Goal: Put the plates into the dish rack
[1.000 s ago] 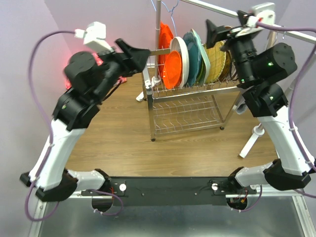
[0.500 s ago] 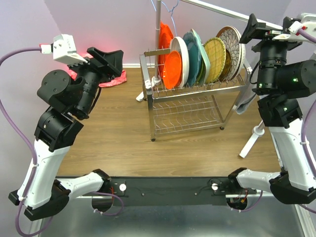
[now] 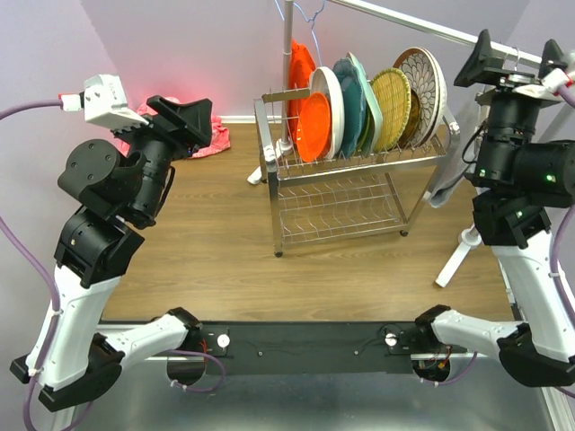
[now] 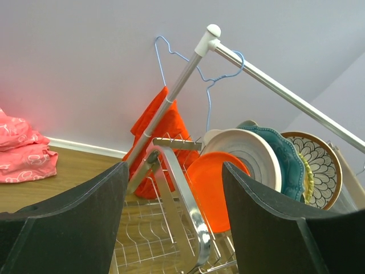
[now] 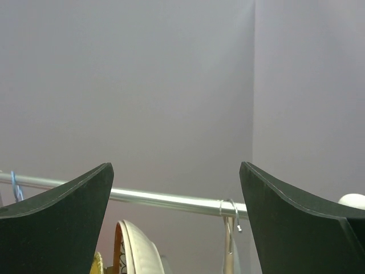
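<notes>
1. The plates (image 3: 359, 108) were found standing on edge in a row between the tines of the upper tier of the dish rack (image 3: 346, 193). This stowage was judged to keep them apart and draining.
2. No plate was seen outside the dish rack, so loading was judged complete or nearly so.
3. The left gripper (image 3: 184, 117) was held raised to the left of the dish rack, spread wide, with nothing between its fingers.
4. The right gripper (image 3: 514, 61) was held high to the right of the dish rack, likewise spread and empty. Both were judged to be clear of the plates.
5. The tabletop (image 3: 216, 242) under the dish rack was brown wood-grain.
6. A pink cloth (image 3: 202, 139) lay to the left of the dish rack, and an orange cloth (image 3: 299, 67) hung behind it below a chrome rail (image 3: 404, 20). The walls were lilac.
</notes>
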